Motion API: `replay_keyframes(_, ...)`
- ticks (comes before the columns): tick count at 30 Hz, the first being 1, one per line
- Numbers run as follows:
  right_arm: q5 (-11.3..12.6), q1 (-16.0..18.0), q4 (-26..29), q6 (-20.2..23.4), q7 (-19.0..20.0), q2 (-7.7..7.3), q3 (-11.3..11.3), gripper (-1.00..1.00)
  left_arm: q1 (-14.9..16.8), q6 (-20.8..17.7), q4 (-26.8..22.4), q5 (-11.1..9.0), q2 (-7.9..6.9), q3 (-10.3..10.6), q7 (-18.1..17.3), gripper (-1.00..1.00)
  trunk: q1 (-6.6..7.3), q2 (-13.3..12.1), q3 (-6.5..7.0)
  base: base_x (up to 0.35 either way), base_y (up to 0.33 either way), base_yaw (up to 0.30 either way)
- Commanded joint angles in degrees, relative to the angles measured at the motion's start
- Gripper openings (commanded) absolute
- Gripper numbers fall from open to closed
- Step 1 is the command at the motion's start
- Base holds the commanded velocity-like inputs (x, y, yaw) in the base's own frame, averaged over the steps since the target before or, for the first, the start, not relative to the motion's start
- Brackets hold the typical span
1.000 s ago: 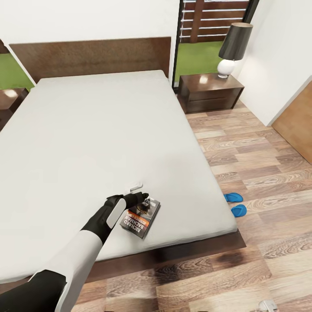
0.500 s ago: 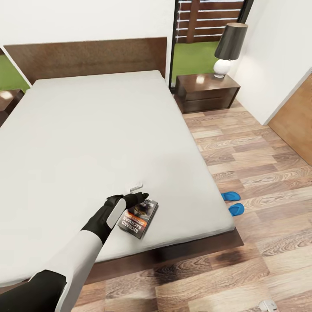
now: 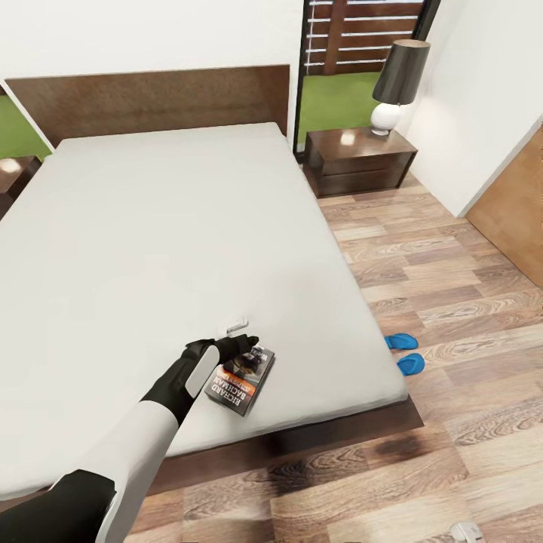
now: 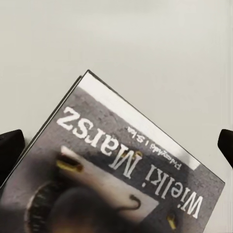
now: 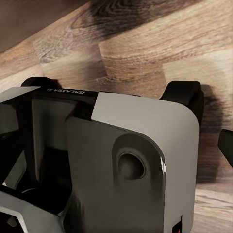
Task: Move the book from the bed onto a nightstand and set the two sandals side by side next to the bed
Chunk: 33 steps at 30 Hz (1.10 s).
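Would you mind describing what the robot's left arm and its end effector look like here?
The left arm has a smooth white shell on the forearm, with black sections at the elbow and the wrist. A rounded white panel sits on the black wrist housing. The left end effector is black, with two dark fingertips at the edges of the left wrist view.

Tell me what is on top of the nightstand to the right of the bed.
On the nightstand stands a lamp with a white round base and a dark shade. The glossy top reflects light. Nothing else shows there; the lamp base covers a small part.
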<state>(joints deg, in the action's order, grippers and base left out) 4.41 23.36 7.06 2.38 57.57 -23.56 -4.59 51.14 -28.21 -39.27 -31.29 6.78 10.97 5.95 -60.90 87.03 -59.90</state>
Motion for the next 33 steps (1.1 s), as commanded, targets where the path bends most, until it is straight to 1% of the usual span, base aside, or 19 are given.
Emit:
replay_keyframes(1, -0.10, 0.02, -0.03, 0.25, 0.35, 0.00, -0.42, 1.00, 0.01, -0.18, -0.11, -0.62, -0.05, 0.19, 0.55, 1.00, 0.00, 0.02, -0.03, 0.000, 0.000, -0.214)
replay_keyframes(7, -0.10, 0.02, -0.03, 0.25, 0.40, 0.00, -0.43, 1.00, 0.01, -0.18, -0.11, -0.62, -0.02, 0.19, 0.55, 1.00, 0.00, 0.02, -0.03, 0.000, 0.000, -0.133)
replay_keyframes(25, -0.10, 0.02, -0.03, 0.25, 0.28, 0.00, -0.42, 1.00, 0.02, -0.18, -0.11, -0.62, -0.01, 0.19, 0.54, 1.00, 0.00, 0.02, -0.03, 0.000, 0.000, -0.006)
replay_keyframes(33, -0.10, 0.02, -0.03, 0.25, 0.32, 0.00, -0.42, 1.00, 0.01, -0.18, -0.09, -0.62, -0.05, 0.19, 0.55, 1.00, 0.00, 0.02, -0.03, 0.000, 0.000, -0.055)
